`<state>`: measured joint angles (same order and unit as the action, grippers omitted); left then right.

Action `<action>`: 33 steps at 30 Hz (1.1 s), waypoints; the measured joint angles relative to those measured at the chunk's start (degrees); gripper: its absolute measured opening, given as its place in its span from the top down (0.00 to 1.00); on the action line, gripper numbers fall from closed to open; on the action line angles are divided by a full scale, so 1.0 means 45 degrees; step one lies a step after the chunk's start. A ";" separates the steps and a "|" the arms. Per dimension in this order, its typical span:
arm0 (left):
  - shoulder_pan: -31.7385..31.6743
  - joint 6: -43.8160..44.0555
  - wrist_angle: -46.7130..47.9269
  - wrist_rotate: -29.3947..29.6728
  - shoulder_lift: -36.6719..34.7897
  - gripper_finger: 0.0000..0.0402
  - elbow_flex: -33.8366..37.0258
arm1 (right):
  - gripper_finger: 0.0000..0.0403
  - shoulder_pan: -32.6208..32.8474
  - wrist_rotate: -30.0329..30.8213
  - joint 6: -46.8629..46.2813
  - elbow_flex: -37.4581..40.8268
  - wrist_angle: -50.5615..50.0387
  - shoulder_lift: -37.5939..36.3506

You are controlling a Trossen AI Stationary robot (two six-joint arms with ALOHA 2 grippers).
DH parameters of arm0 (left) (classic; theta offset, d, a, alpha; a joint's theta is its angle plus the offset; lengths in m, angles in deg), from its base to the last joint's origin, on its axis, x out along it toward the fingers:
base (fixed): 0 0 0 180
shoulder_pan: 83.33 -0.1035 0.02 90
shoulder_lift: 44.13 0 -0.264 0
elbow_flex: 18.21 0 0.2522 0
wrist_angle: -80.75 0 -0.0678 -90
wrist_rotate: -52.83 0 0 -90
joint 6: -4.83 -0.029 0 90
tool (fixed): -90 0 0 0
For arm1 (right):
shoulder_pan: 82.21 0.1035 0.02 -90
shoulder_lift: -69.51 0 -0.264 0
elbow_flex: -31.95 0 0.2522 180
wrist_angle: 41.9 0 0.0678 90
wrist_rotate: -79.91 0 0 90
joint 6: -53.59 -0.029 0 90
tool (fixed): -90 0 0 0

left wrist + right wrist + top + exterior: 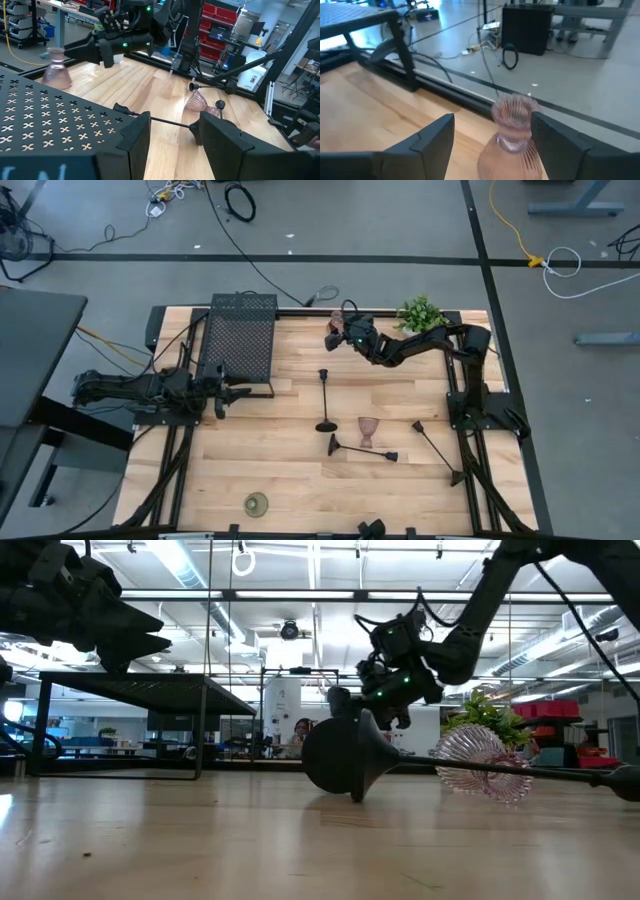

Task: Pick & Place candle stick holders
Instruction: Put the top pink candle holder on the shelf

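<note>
Right pincer (492, 137) straddles goblet (512, 127), seemingly ungripped.

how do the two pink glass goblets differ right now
One pink goblet stands upright at the table's far edge, between the right claw's open fingers. The other pink goblet lies tipped on its side mid-table, among the black stems, with no claw near it. Both are ribbed pinkish glass.

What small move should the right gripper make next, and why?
Probably close the fingers. The right gripper is open at the table's far edge, and a pink glass goblet stands upright between its fingers, not yet gripped. The left gripper waits, open, beside the mesh box.
</note>
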<state>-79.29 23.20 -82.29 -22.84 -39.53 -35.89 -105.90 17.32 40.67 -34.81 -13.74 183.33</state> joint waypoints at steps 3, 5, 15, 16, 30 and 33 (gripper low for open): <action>-0.0002 0.0030 -0.0003 -0.0002 -0.0005 0.57 0.0000 | 0.35 0.0003 0.0056 0.0270 -0.0458 -0.0445 0.0541; -0.0002 0.0040 0.0001 -0.0002 -0.0005 0.57 0.0000 | 0.35 0.0003 0.0242 0.0627 -0.0620 -0.0639 0.0759; 0.0002 0.0005 0.0007 0.0203 -0.0005 0.57 0.0000 | 0.35 -0.0147 0.0202 0.0390 -0.0649 -0.0279 0.0710; -0.0001 -0.0006 0.0012 0.0207 -0.0005 0.57 0.0000 | 0.35 -0.0158 0.0129 0.0398 -0.0649 -0.0282 0.0710; -0.0002 -0.0019 0.0012 0.0241 -0.0005 0.57 0.0005 | 0.35 -0.0166 -0.0763 0.0628 -0.1025 -0.0234 0.0856; 0.0003 -0.0019 0.0007 0.0241 -0.0005 0.57 0.0005 | 0.35 -0.0229 -0.1319 0.0789 -0.1028 -0.0306 0.0856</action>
<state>-79.28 23.11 -82.26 -21.75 -39.56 -35.87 -106.93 11.38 44.22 -39.44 -15.12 187.18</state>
